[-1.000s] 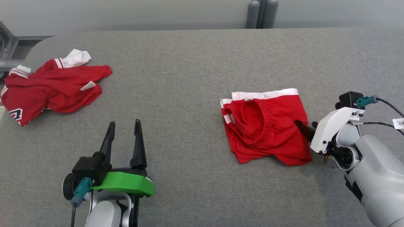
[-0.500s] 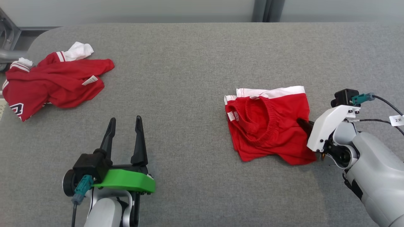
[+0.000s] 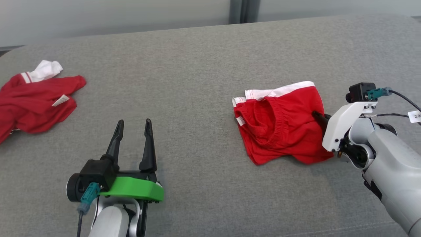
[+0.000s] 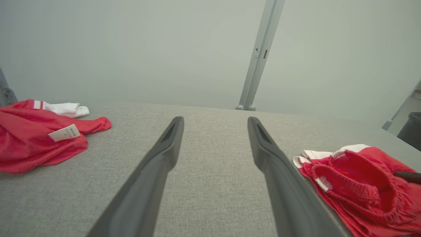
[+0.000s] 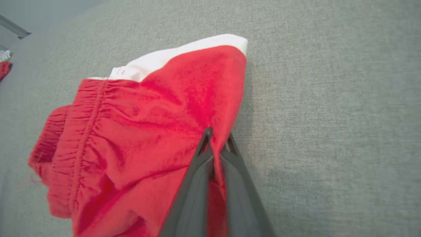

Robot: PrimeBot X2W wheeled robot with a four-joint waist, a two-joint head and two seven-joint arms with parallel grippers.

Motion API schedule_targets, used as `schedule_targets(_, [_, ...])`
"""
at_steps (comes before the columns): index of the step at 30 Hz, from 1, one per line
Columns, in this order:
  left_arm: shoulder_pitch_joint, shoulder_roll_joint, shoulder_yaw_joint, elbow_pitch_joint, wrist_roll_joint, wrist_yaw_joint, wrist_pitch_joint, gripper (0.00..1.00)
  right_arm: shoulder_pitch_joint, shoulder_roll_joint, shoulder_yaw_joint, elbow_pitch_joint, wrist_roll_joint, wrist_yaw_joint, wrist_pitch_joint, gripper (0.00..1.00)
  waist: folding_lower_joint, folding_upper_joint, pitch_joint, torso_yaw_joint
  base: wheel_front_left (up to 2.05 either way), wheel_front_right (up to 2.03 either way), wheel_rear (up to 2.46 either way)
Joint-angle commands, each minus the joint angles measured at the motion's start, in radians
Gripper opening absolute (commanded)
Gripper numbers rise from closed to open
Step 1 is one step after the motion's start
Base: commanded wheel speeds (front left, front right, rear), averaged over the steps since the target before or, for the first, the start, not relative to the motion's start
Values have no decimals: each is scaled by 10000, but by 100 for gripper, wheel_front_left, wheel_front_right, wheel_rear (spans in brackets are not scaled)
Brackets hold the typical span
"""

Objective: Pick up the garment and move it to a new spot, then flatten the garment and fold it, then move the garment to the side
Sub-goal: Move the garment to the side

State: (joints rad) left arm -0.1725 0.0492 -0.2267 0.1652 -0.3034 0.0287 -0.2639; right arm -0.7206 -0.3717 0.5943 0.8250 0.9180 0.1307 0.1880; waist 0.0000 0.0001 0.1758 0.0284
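Garment: the red shorts [image 3: 279, 121] are lying folded on the right half of the grey surface [image 3: 190, 98], with the elastic waistband bunching toward the left and a white band running along the far edge.
Right tool: the right tool [image 5: 217, 138] is pinching the shorts' right edge, its two dark fingers pressing narrow with red cloth between them.
Left tool: the left tool [image 3: 134, 122] is hovering over bare surface at the front left, fingers spreading wide, gripping nothing, well apart from the shorts.
Other cloth: a crumpled red and white garment [image 3: 36, 98] is lying at the far left, a white tag [image 3: 61, 100] showing on top.
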Motion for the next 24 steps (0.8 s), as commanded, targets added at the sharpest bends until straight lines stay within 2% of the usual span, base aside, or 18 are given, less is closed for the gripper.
schedule_targets(1, [14,28,24,-15,111,-31,-5,100,-128,-108,96,22,-14,1,-122,0,0,-1,22,-892,0,0,0])
schedule_targets(3, [-4,28,2,12,136,-73,-5,100,-203,-148,139,37,-21,1,-187,0,0,-1,35,-1100,0,0,0])
schedule_targets(8, [-190,43,0,79,283,-136,-5,100,-512,-273,480,7,-47,1,-469,0,0,-1,188,-2163,0,0,0])
schedule_targets(15, [-432,222,-27,87,430,-172,-5,100,-1034,-257,739,186,65,1,-901,0,0,-1,577,-3305,0,0,0])
schedule_targets(20, [-546,250,-145,126,476,-200,11,100,-1351,-253,880,375,150,1,-1190,0,0,-1,720,-3770,0,0,0])
schedule_targets(24, [-641,302,-180,119,486,-195,32,100,-1655,-269,1069,597,21,1,-1503,0,0,-1,821,-3887,0,0,0])
